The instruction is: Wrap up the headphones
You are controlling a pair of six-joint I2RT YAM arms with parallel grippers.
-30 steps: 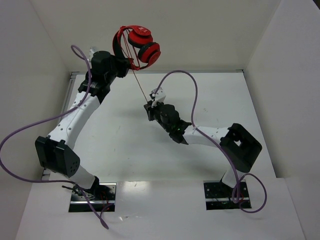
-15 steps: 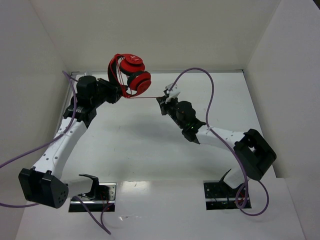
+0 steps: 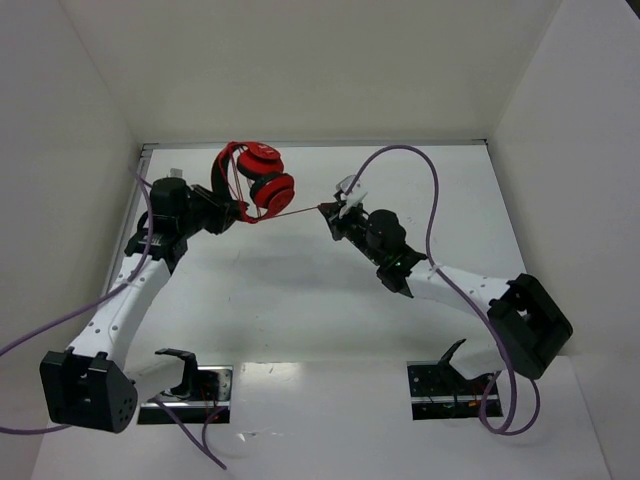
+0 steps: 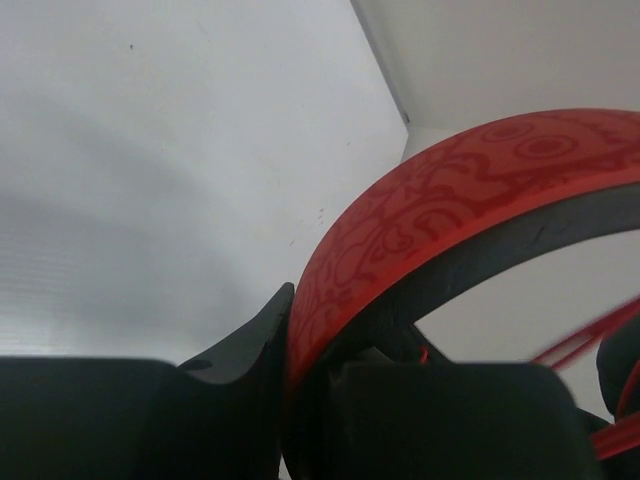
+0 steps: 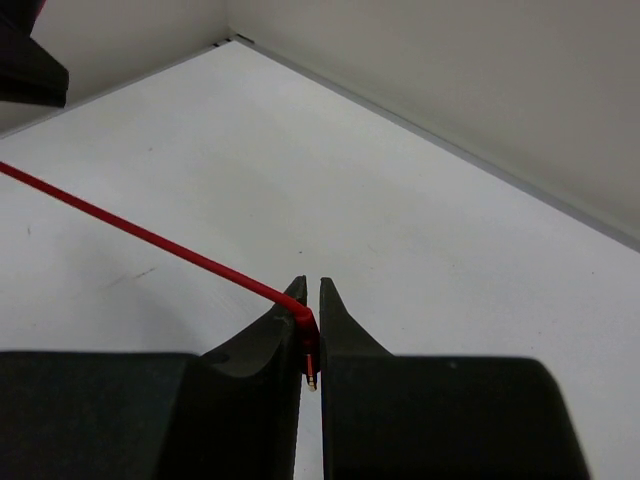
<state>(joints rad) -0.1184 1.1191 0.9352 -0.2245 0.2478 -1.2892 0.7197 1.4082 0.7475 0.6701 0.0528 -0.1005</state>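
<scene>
The red headphones (image 3: 258,176) hang in the air at the back left, ear cups toward the right. My left gripper (image 3: 228,208) is shut on their black-lined headband (image 4: 430,220), which arcs across the right half of the left wrist view. The thin red cord (image 3: 298,211) runs taut from the headphones to my right gripper (image 3: 329,211). In the right wrist view the right gripper (image 5: 310,325) is shut on the cord's plug end, and the cord (image 5: 140,233) stretches away to the upper left.
White walls enclose the white table (image 3: 300,290) at the back and both sides. Thick purple robot cables (image 3: 425,215) loop over each arm. The two arm bases (image 3: 450,385) sit at the near edge.
Both arms have swung: the left gripper lowered the headphones toward the table and left, the right gripper moved right and back, and the cord went from slanted to nearly level and taut.
</scene>
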